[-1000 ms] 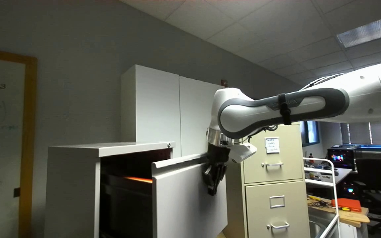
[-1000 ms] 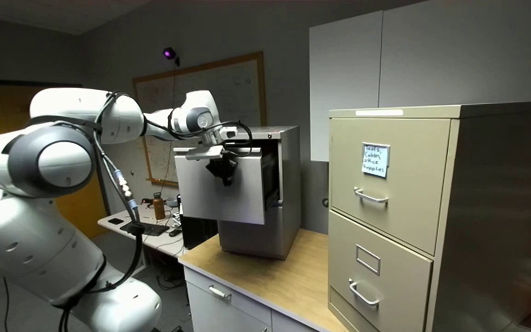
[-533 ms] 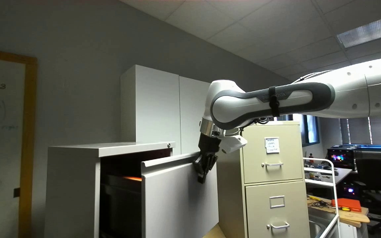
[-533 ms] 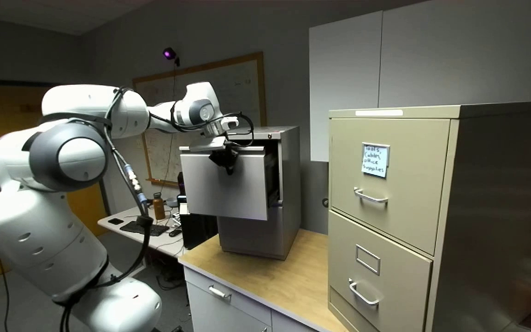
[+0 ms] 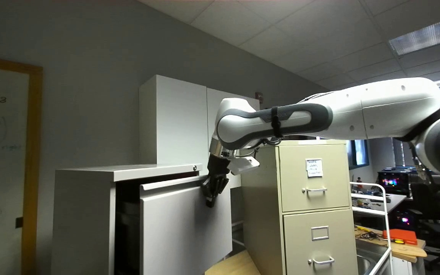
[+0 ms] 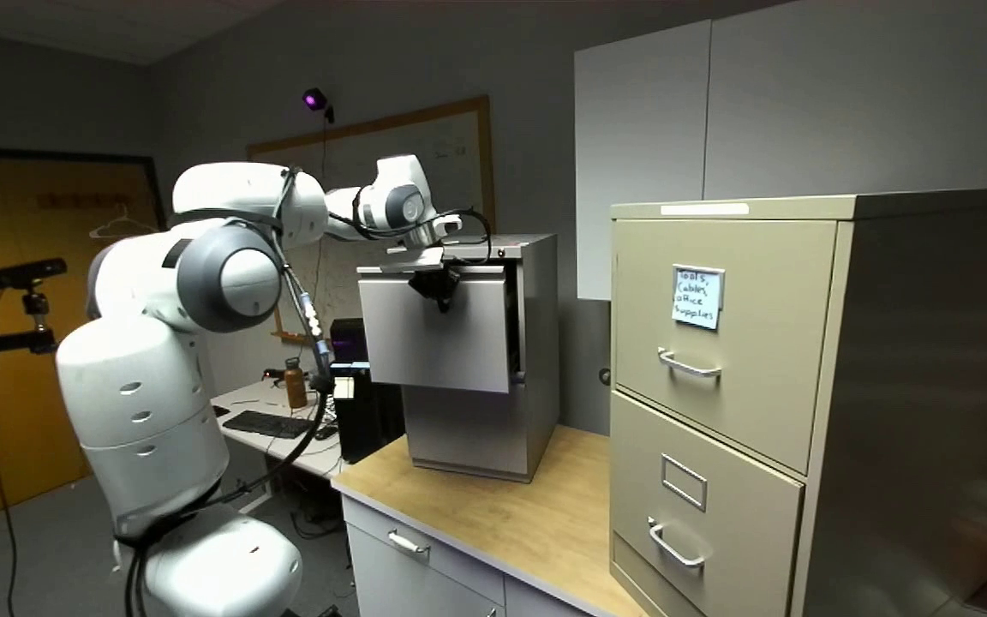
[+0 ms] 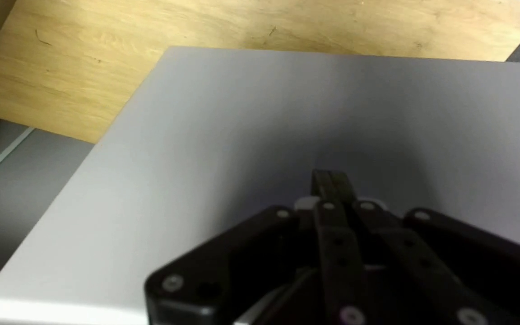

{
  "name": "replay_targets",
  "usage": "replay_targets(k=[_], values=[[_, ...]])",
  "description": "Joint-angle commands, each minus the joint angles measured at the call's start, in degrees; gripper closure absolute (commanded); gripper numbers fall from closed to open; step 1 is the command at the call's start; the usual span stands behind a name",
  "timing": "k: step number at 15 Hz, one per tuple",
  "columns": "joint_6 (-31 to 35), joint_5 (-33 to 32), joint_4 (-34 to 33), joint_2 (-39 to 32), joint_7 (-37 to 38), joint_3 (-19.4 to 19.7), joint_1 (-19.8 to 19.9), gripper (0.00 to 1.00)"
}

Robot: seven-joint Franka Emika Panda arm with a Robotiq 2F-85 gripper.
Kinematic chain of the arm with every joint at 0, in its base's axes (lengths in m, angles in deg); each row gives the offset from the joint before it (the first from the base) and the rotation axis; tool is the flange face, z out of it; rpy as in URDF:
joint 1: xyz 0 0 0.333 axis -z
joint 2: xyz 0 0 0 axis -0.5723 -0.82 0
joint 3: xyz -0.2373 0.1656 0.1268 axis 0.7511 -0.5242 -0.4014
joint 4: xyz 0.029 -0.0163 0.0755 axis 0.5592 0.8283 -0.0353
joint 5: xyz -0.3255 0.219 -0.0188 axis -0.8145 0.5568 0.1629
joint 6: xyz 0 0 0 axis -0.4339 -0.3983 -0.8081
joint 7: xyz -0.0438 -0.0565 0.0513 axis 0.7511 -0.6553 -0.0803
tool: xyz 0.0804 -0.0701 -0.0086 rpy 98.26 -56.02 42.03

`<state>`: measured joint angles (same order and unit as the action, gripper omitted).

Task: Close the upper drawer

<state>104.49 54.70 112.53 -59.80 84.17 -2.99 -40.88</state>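
The drawer [image 6: 425, 351] is the top one in the white cabinet [image 6: 541, 368], which stands on the wooden surface [image 6: 493, 514]. It is partly out. Its front sits past the lower front [image 6: 463, 433], and a dark gap [image 5: 128, 233] shows between it and the cabinet in both exterior views.

The hand [image 7: 333, 181] is closed, with its fingers [image 7: 339, 246] pressed together and nothing held between them. It is up near the top edge of the drawer, close to the middle from side to side, and its tips point down along the front. It seems to touch the drawer, but the wrist view is dark around the tips, so I can't be sure which part does.

The step going on looks like the push. I think the job is well on its way but not done, as the gap must go away first.

Next, the hand should push straight back toward the cabinet, with no need to grab anything. The push should be even, since a push to one side could make the drawer stick. It should also not slide up, or the hand might slip over the top edge and bump the cabinet. Once the drawer's front meets the cabinet all around, the hand can back off.
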Motion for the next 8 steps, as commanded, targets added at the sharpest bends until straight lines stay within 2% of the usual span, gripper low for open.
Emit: replay_targets(k=[1,8], values=[[-0.1,1.6,-12.9,-10.5,-2.3,-1.0,-0.8,1.0],[-4.0,0.8,-31.8,-22.0,-3.7,-1.8,-1.8,1.0]])
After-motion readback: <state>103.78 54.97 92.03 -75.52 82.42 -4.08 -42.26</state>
